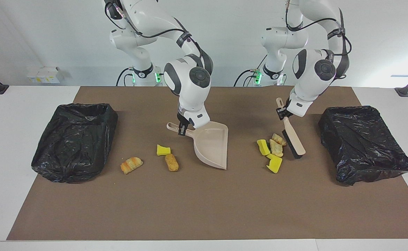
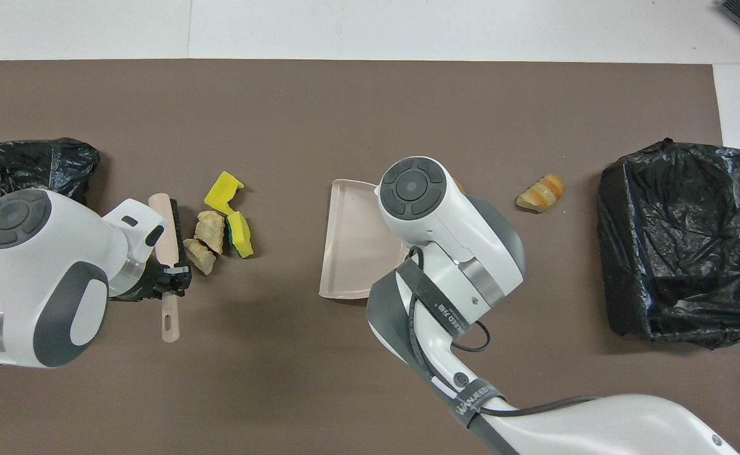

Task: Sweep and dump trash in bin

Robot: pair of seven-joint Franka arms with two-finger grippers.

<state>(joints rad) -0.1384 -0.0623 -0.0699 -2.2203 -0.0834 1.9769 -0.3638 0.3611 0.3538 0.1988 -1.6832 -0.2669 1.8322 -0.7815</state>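
**A:** We're over a brown mat (image 1: 204, 209) on a white table (image 1: 15, 146), with a plain white wall across the top of the frame.

**B:** Give me the count.

**A:** Two black-bagged bins, one bin (image 1: 75, 139) at the right arm's end of the mat and the other bin (image 1: 364, 143) at the left arm's end. One dustpan (image 1: 212, 146), one brush (image 1: 293, 141) and seven pieces of trash.

**B:** Where's the trash?

**A:** There's a cluster of four (image 1: 272, 150) mid-frame, two yellow sponge chunks and two tan pastries, between dustpan and brush. Then a yellow chunk (image 1: 163, 150), a bread lump (image 1: 171, 162) and a striped pastry (image 1: 131, 165) are strung out between the dustpan and the right arm's bin.

**B:** And the claws?

**A:** The right gripper (image 1: 182, 127) is clamped on the dustpan handle at centre frame, with the pan's mouth turned toward the cluster. The left gripper (image 1: 282, 112) is clamped on the brush handle. The bristles are down just beside the cluster, and I can't tell whether they touch.

**B:** Any room to move?

**A:** There's a gap of mat between the pan's lip and the cluster. A broad strip of open mat runs along the bottom of the frame. Both bins sit at the mat's ends and overhang onto the white table.
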